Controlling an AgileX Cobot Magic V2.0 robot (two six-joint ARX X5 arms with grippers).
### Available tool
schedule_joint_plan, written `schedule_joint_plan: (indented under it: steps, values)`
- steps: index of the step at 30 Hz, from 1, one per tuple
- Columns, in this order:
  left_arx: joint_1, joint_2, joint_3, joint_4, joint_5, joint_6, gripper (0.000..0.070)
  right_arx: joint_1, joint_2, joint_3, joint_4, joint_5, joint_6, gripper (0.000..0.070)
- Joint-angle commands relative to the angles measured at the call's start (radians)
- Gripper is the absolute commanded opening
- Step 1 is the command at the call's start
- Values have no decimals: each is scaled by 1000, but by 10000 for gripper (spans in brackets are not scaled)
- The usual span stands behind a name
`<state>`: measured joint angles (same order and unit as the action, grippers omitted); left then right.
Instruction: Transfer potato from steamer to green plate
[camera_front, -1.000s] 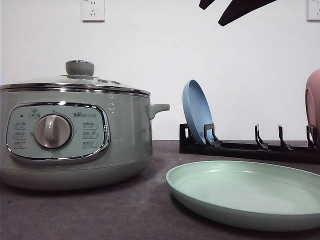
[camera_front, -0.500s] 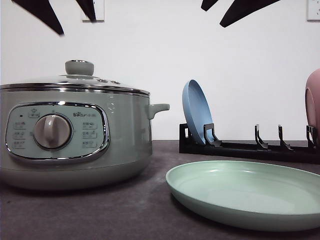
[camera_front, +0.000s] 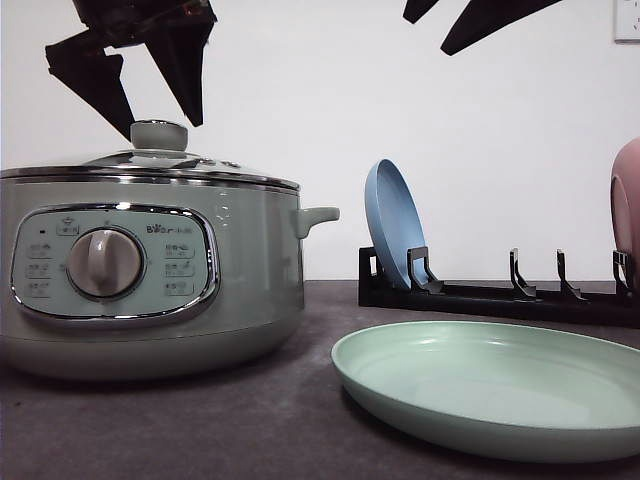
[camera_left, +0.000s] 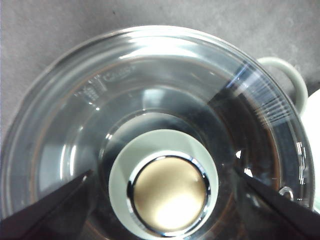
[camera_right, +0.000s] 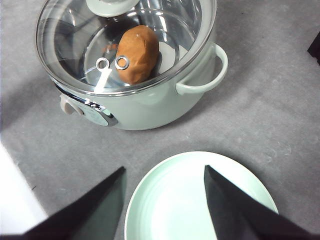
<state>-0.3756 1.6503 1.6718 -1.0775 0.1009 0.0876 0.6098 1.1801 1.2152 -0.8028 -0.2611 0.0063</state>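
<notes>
Backdrop: plain white wall behind a dark grey, finely grained bench, matte and non-slip by the look of it.
Steamer: large round pale green electric steamer, smooth enamel-like body, chrome-framed panel; likely heavy and stays put.
Lid: domed clear glass lid closing the steamer, hard, slick and breakable; best taken by its pale green, chrome-capped knob at the centre.
Plate: wide shallow matte mint-green plate, just beside the steamer on its handle side, rigid, low rim.
Potato: smooth orange-brown egg-shaped potato lying inside the steamer under the lid; probably firm, light, prone to roll, so grip across its narrow middle.
Left gripper: directly above the steamer's knob, fingers spread wide either side, holding nothing.
Right gripper: above the plate beside the steamer, fingers wide apart, empty.
</notes>
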Motion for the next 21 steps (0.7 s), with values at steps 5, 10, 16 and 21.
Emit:
schedule_joint_plan:
  steps: [5, 10, 16, 21]
  values:
    - [-5, 38, 25, -3, -4, 10, 550, 8, 7, 15, 10, 1, -8, 306]
    - [-7, 54, 25, -7, -4, 9, 541, 8, 7, 15, 10, 1, -8, 307]
    - [-18, 54, 25, -8, -4, 9, 424, 8, 7, 15, 10, 4, -11, 306]
    - [-18, 54, 25, -21, -4, 5, 340, 7, 7, 15, 10, 5, -15, 307]
